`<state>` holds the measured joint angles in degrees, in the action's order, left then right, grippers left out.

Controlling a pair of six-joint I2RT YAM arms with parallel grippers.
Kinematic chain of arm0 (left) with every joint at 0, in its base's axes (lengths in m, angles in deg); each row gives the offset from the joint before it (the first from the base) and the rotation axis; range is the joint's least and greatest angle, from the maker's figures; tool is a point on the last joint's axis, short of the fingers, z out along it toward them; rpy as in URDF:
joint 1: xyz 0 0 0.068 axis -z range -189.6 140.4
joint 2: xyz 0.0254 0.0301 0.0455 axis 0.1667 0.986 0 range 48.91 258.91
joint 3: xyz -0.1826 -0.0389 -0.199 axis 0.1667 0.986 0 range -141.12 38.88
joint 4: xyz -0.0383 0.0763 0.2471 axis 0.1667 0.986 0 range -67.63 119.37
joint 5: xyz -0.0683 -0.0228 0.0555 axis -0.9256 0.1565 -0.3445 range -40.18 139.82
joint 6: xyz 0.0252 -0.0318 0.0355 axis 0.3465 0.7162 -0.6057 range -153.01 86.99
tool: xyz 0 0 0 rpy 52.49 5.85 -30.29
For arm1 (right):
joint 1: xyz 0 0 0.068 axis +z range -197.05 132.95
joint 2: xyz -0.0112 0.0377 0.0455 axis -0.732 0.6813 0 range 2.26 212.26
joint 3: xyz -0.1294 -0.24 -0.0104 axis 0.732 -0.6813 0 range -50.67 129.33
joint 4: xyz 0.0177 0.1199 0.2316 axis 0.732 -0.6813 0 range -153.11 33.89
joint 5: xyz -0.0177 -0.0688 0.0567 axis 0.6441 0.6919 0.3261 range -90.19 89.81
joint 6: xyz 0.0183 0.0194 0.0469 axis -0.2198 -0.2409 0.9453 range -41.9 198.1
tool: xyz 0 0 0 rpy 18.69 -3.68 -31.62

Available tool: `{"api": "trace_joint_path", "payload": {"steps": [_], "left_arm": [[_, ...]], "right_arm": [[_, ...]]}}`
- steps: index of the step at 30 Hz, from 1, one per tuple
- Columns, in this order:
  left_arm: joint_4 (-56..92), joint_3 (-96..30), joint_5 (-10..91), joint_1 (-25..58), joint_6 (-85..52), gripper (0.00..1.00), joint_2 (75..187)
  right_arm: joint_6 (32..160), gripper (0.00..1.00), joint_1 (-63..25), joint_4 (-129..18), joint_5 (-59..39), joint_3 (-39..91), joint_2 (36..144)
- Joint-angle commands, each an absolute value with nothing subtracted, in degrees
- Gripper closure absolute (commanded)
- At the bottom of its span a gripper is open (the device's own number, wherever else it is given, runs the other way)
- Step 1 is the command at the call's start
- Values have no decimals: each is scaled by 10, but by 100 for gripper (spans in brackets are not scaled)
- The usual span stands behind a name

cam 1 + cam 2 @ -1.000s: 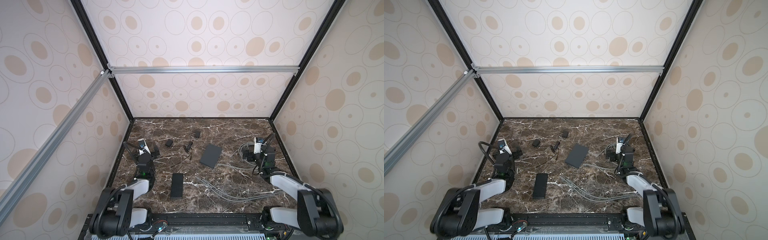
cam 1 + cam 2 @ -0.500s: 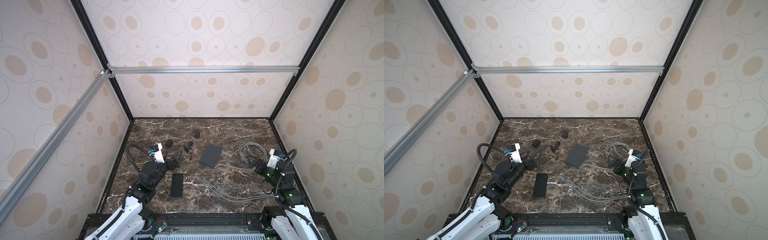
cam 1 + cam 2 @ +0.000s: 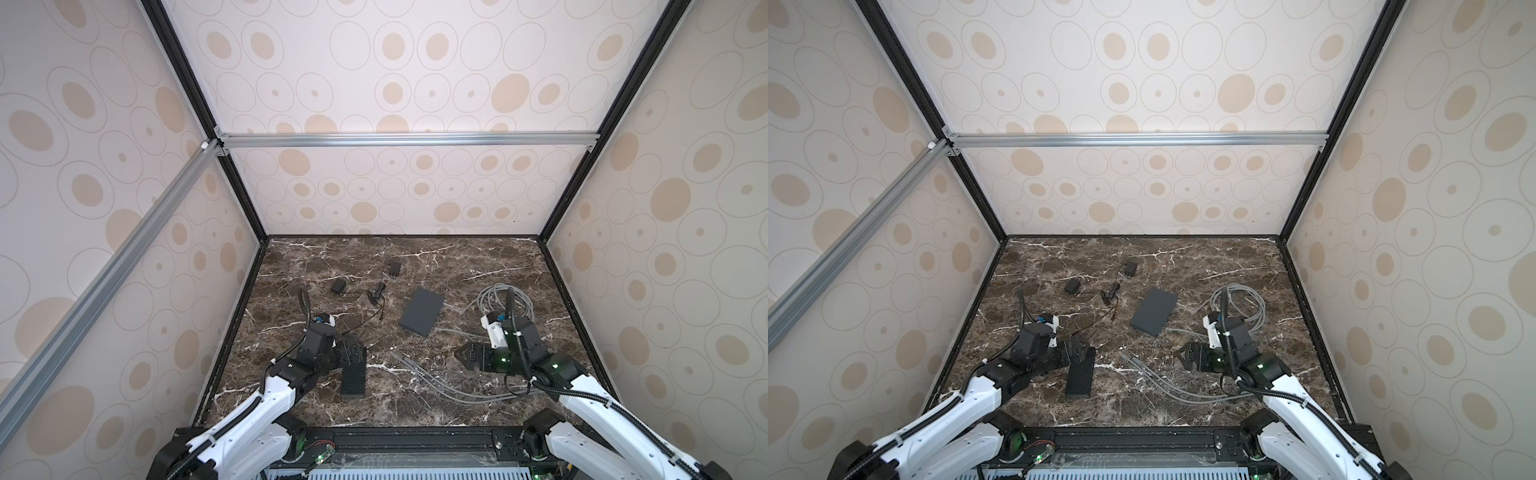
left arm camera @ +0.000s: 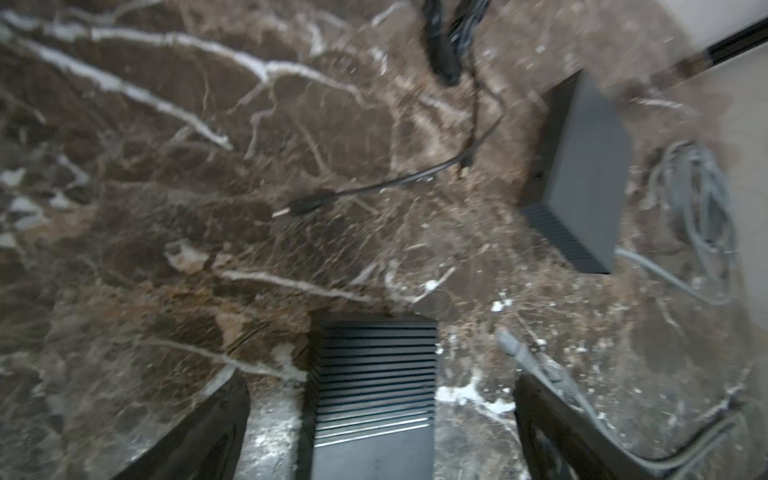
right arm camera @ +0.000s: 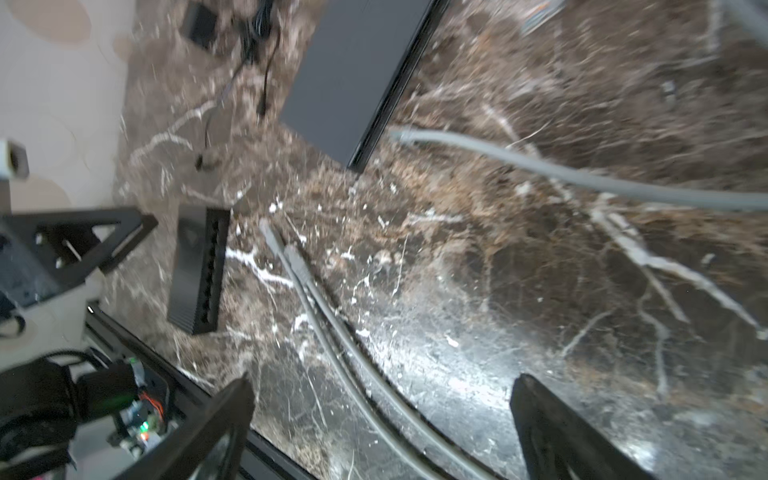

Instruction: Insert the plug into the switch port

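Over the black switch (image 3: 354,380), left gripper (image 3: 352,352) gapes wide, empty; right gripper (image 3: 467,355) likewise, near grey cables (image 3: 436,384).

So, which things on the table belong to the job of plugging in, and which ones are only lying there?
For the job:
- small black switch, with its row of ports
- grey cable plugs, lying beside the switch

Only lying about, as far as I can judge:
- flat grey box
- two black adapters
- thin black cord
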<state>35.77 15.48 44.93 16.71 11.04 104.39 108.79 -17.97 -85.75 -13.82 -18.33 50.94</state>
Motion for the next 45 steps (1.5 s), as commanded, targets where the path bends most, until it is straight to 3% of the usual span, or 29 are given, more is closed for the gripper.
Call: {"api": "trace_joint_path", "payload": {"steps": [1,3,6,12,20,25,29,35,45], "left_arm": [[364,86,475,164,96,12,1112],[370,43,465,152,67,20,1151],[381,-2,448,132,24,20,1158],[426,-41,415,103,-14,17,1079],[406,-3,396,94,-19,31,948],[409,-9,402,93,-60,33,914],[403,-3,416,92,-84,37,893],[380,16,412,92,-93,51,875],[352,30,368,86,-86,45,889]], "right_arm": [[1049,5,-145,-859,-116,-128,585],[1020,11,-142,-850,-178,-84,649],[1012,16,-126,-855,-198,-8,735],[1050,18,-70,-860,-150,135,879],[1172,22,-15,-779,-194,295,1060],[1230,29,6,-752,-216,380,1145],[1261,37,17,-749,-212,427,1191],[1326,56,23,-703,-191,430,1228],[1352,56,34,-724,-166,449,1264]]}}
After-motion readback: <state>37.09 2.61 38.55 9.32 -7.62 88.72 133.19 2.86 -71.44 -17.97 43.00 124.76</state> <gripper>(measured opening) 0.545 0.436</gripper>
